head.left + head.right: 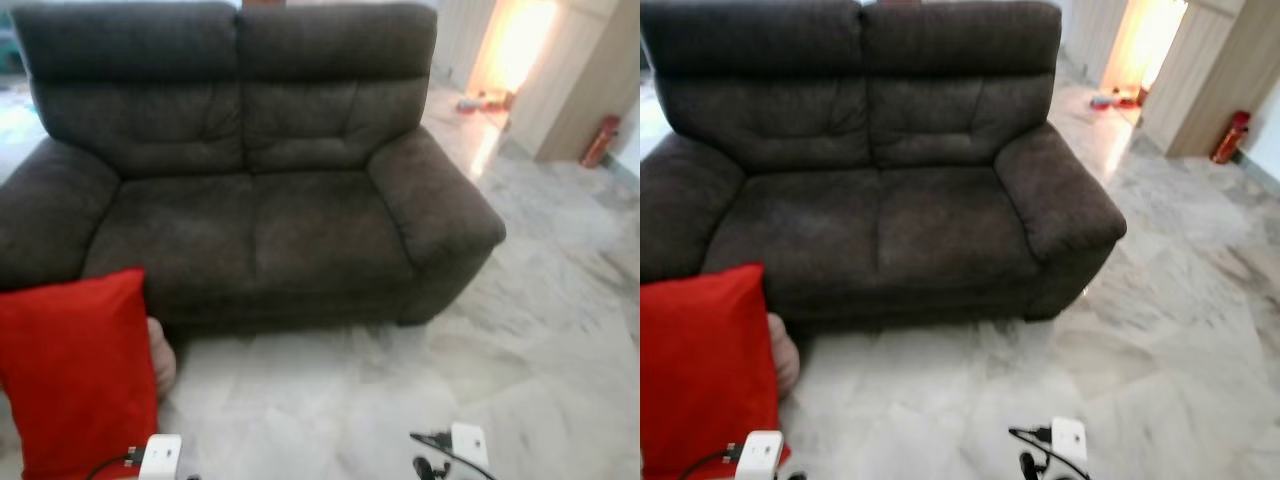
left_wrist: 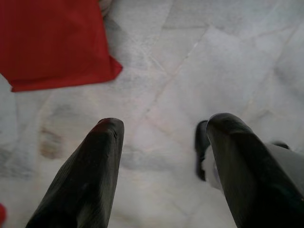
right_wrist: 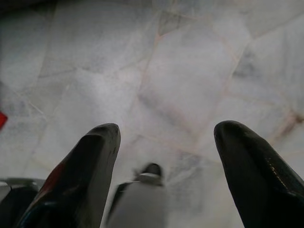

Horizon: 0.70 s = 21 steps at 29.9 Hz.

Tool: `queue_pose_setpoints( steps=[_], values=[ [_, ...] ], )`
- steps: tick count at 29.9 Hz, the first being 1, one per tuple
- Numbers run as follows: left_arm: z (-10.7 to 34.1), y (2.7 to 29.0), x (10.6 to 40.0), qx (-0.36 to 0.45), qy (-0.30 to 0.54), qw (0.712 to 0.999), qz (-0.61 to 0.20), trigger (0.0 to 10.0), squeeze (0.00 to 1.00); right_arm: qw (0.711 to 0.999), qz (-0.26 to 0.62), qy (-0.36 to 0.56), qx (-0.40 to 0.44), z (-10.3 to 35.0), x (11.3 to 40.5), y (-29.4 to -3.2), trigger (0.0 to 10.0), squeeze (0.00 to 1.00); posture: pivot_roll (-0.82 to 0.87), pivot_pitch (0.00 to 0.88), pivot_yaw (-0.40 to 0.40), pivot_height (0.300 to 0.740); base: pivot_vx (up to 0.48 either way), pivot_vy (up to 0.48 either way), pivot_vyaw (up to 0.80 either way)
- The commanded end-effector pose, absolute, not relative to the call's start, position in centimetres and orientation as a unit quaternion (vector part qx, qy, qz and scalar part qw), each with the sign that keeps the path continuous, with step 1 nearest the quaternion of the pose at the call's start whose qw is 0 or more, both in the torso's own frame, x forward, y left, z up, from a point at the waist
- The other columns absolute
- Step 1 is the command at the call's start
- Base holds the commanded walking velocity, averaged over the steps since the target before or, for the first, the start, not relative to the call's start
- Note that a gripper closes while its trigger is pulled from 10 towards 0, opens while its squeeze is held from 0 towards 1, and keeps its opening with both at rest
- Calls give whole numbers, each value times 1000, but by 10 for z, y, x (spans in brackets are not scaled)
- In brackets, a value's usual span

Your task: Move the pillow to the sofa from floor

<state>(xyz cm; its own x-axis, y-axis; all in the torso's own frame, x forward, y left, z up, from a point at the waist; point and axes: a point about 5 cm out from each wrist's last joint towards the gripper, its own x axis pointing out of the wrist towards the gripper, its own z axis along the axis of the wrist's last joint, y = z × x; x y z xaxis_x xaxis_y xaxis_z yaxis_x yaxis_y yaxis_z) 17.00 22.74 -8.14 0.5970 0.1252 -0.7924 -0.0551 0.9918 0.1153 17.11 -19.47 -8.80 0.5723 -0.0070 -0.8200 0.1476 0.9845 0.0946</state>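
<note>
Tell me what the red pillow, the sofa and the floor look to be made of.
Red pillow: plain woven cloth, matte, no sheen or print. Sofa: dark brown, soft napped fabric, probably microfibre or suede-like, with mottled shading and padded seams. Floor: polished stone, likely marble, grey-white veining, and glossy where it reflects the doorway light.

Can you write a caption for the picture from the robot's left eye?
A red pillow stands on the marble floor against the front left corner of an empty dark brown sofa.
</note>
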Motion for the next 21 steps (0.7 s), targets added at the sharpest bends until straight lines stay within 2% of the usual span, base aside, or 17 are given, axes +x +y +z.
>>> queue_pose_setpoints(
  steps=[1, 21],
  values=[
    [-84, 221, 169, 28, 452, 890, 49, 10000, 0, 878, -56, 469, 75, -90, 164, -202, 10000, 0, 98, 0, -24, 740, 0, 480, 0],
    [-83, 222, 170, 29, 451, 891, 48, 10000, 0, 879, -54, 467, 79, -90, 165, -201, 10000, 0, 120, 0, -34, 740, 0, 463, 0]
  ],
)
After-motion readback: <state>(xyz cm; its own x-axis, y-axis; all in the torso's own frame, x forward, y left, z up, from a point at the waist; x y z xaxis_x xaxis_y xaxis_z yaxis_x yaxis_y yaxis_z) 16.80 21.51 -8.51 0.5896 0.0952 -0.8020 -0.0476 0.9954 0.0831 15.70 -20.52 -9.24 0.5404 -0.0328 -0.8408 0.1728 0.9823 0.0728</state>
